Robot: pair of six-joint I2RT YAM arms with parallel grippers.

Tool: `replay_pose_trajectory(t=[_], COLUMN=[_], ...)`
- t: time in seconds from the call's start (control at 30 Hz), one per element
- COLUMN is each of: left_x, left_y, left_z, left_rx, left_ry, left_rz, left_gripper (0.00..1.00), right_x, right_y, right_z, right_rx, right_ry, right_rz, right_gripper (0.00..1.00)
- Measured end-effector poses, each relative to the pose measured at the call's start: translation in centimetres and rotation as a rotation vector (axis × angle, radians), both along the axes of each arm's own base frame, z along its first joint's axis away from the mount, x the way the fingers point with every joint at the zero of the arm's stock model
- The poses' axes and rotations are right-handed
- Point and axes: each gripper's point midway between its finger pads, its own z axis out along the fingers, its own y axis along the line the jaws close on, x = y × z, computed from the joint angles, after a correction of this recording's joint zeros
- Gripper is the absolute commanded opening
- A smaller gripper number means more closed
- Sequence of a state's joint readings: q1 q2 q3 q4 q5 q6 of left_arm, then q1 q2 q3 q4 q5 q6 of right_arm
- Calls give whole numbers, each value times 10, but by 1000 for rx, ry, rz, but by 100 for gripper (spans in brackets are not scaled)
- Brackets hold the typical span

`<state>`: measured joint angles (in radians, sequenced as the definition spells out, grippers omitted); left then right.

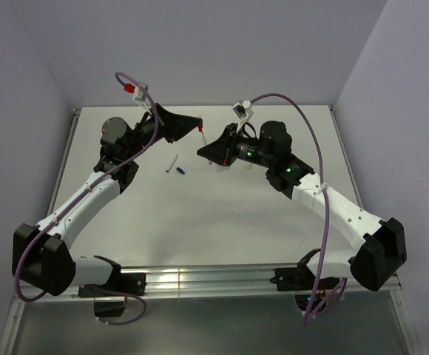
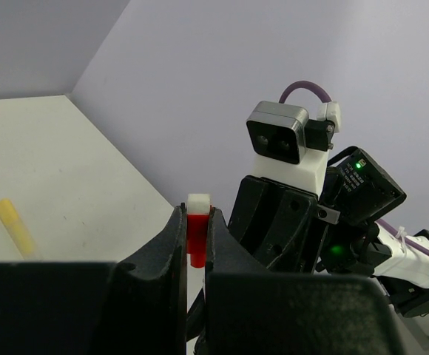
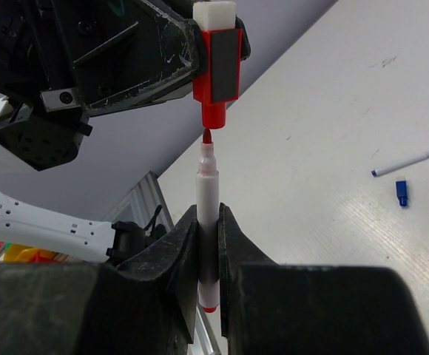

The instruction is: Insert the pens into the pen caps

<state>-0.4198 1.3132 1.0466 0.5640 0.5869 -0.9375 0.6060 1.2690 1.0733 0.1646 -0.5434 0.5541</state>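
Red pen [image 3: 207,194] is upright in the air above the bench [image 1: 200,214], nib up, with the right jaws pinching its white barrel. Red cap [image 3: 216,74] is straight above it, mouth down, pinched in the left jaws. The nib sits at the cap's mouth, touching or barely in, not seated. My read is that this pair is aligned and only the push-in is left. Thin white pen [image 1: 171,163] lies on the bench uncapped, with the dark blue cap [image 1: 181,171] just beside it, not touching. Yellow piece [image 2: 15,228] also lies on the bench; I can't tell if it is a pen or a cap. No capped pen is in view, so most of the task looks undone.
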Motion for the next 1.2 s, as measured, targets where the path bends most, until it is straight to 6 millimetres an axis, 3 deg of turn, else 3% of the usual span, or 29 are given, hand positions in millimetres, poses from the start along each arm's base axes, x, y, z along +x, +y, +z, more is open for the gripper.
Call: replay_pose_trajectory(t=[0.7, 1.2], left_x=[0, 3], left_y=[5, 2], left_z=[9, -2], left_rx=[-33, -30], left_ry=[-15, 13], left_rz=[-10, -23], left_gripper=[0, 0], right_x=[-2, -2], right_y=[1, 1], right_z=[-1, -1], right_rx=[0, -1], right_ry=[6, 6], right_rz=[15, 15], right_gripper=[0, 0])
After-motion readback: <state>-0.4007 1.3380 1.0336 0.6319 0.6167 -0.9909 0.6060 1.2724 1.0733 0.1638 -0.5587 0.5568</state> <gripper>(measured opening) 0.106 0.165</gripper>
